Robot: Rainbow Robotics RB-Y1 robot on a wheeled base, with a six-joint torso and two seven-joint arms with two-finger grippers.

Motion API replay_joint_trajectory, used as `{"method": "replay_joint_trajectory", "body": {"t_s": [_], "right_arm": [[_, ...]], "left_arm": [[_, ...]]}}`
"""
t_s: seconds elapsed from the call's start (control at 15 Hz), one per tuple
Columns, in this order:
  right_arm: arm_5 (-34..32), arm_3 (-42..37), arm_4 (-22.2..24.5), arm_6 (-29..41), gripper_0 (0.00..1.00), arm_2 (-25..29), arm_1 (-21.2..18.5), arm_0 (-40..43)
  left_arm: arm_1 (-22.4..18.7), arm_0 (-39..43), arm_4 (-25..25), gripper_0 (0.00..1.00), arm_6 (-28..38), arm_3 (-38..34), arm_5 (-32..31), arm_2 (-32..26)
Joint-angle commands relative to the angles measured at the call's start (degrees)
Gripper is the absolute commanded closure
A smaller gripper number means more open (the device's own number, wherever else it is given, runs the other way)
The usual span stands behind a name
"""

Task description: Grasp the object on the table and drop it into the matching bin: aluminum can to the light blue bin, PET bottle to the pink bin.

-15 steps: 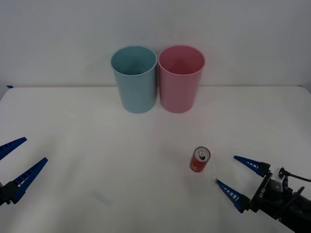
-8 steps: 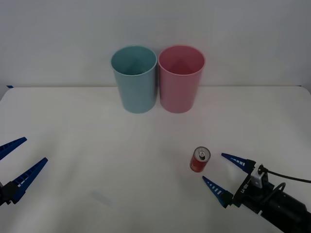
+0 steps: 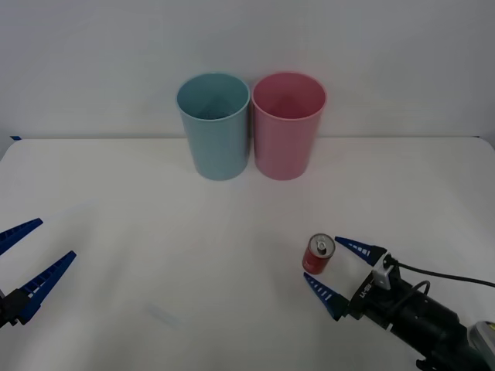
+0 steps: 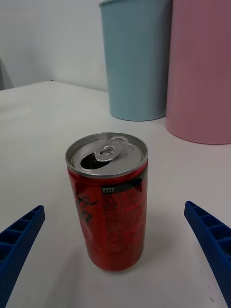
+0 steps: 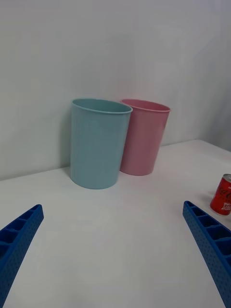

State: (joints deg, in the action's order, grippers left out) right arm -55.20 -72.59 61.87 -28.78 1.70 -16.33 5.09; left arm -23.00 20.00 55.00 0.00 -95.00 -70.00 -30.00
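The aluminum can [image 4: 108, 204] is red with a silver top and dark print on its side. The light blue bin [image 3: 214, 125] and the pink bin [image 3: 288, 124] are plain. The table [image 3: 155, 247] is white. Both grippers' ribbed fingers [image 3: 349, 246] are blue.

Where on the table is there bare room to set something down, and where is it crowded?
The white table is bare across its middle, between the left tool and the red can, and in front of the light blue bin. The far right corner beyond the pink bin is also free. It is crowded at the near right, where the open right tool flanks the can.
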Motion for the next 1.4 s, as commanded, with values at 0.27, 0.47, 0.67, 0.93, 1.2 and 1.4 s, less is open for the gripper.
{"method": "replay_joint_trajectory", "body": {"t_s": [0.27, 0.47, 0.67, 0.93, 1.2, 1.4], "right_arm": [[3.7, 0.0, -0.1, -0.9, 0.0, -2.1, 0.2, -1.6], [3.9, 0.0, -0.1, -1.1, 0.0, -2.1, 0.2, -1.6], [3.9, 0.0, -0.3, -1.1, 0.81, -2.1, 0.2, -1.5], [3.9, 0.0, -0.3, -0.7, 1.0, -2.1, 0.2, -1.6], [3.7, 0.0, -1.2, -1.0, 1.0, -2.5, 0.2, -1.6], [2.8, 0.0, -1.8, -0.8, 1.0, -2.2, 0.1, -1.6]], "left_arm": [[0.0, 0.0, 0.0, 0.0, 0.0, 0.0, 0.0, 0.0], [0.0, 0.0, 0.0, 0.0, 0.0, 0.0, 0.0, 0.0], [0.0, 0.0, 0.0, 0.0, 0.0, 0.0, 0.0, 0.0], [0.0, 0.0, 0.0, 0.0, 0.0, 0.0, 0.0, 0.0], [0.0, 0.0, 0.0, 0.0, 0.0, 0.0, 0.0, 0.0], [0.0, 0.0, 0.0, 0.0, 0.0, 0.0, 0.0, 0.0]]}}
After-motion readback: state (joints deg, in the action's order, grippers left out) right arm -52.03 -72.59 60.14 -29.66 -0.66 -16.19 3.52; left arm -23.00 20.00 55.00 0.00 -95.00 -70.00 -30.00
